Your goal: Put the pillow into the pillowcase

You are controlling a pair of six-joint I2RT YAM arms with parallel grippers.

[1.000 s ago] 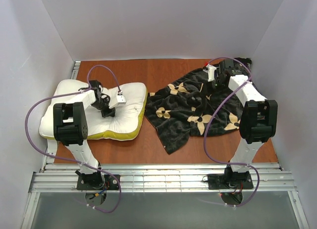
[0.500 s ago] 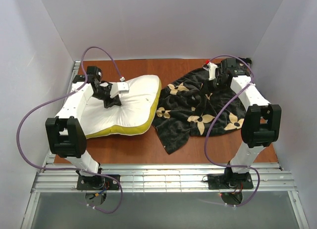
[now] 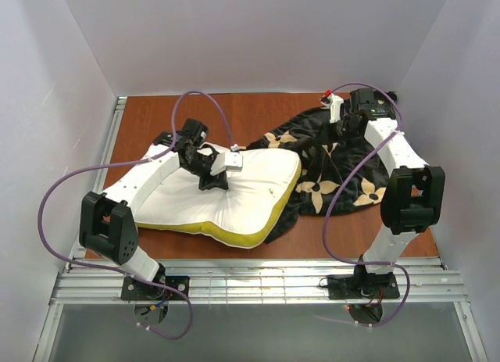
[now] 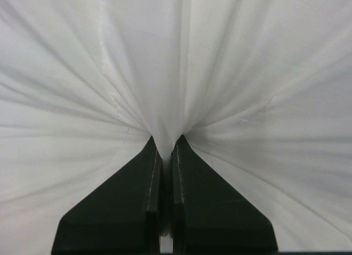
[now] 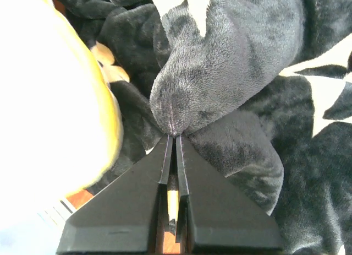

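Note:
The white pillow [image 3: 250, 194] with its yellow side band lies mid-table, its right end overlapping the black flower-printed pillowcase [image 3: 344, 174]. My left gripper [image 3: 212, 180] sits on the pillow's top, shut on a pinch of its white fabric [image 4: 165, 101], which puckers into the black fingertips [image 4: 148, 156]. My right gripper [image 3: 316, 141] is at the pillowcase's back left edge, shut on a bunched fold of black plush [image 5: 220, 73]. The pillow's yellow edge [image 5: 107, 106] shows just left of that fold.
White walls close in the wooden table [image 3: 234, 112] on three sides. A metal rail [image 3: 258, 280] runs along the near edge by both arm bases. Purple cables loop over each arm.
My left gripper closed on the pillow and dragged it right across the table until its end overlaps the pillowcase. The right gripper stayed shut on the pillowcase edge, lifted slightly.

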